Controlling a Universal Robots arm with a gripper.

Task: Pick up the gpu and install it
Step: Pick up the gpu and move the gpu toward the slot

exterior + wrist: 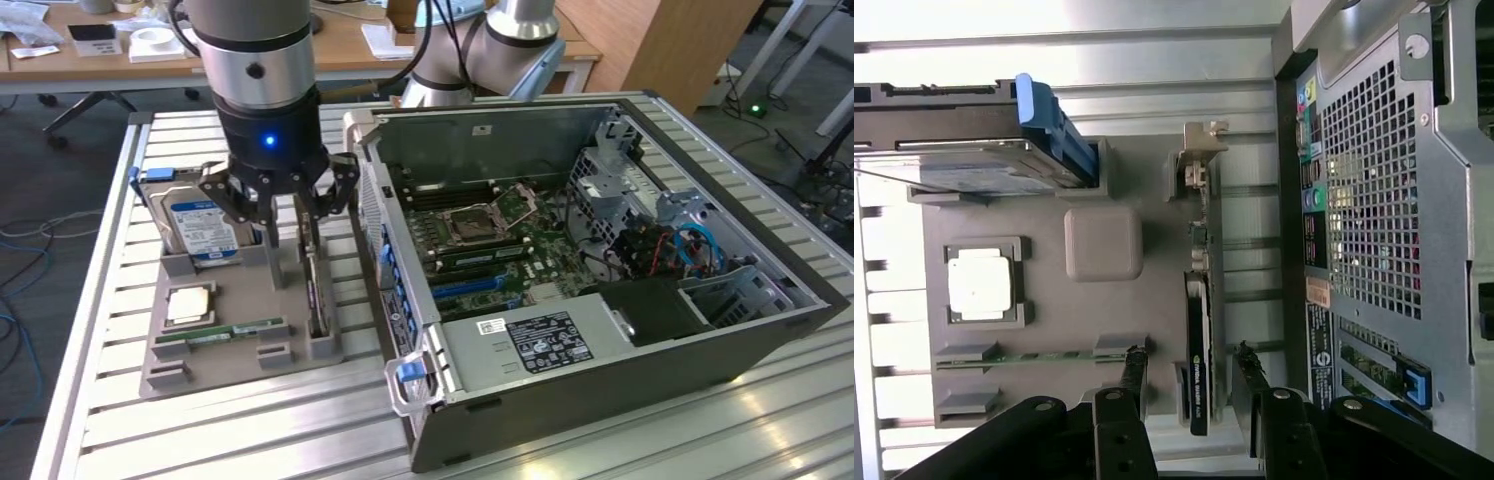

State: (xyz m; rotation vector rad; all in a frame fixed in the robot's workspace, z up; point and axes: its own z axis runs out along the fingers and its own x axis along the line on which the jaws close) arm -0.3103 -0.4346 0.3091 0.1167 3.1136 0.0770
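Parts tray (227, 352) and computer case (614, 385) being kept side by side on the table (200, 445)

In the exterior view, the case is being kept at the tray's 3 o'clock. On the tray, the hard drive (200, 225) is being held upright at 11 o'clock, the CPU (191, 303) at 9 o'clock and the RAM stick (220, 332) at 7 o'clock, while the gpu (315, 290) is being stood on edge along the 3 o'clock side. The gripper (296, 215) is being held over the gpu, one finger on each side, clear of it.

The fingers (324, 200) hide one end of the gpu (318, 300) and part of the hard drive (198, 228).
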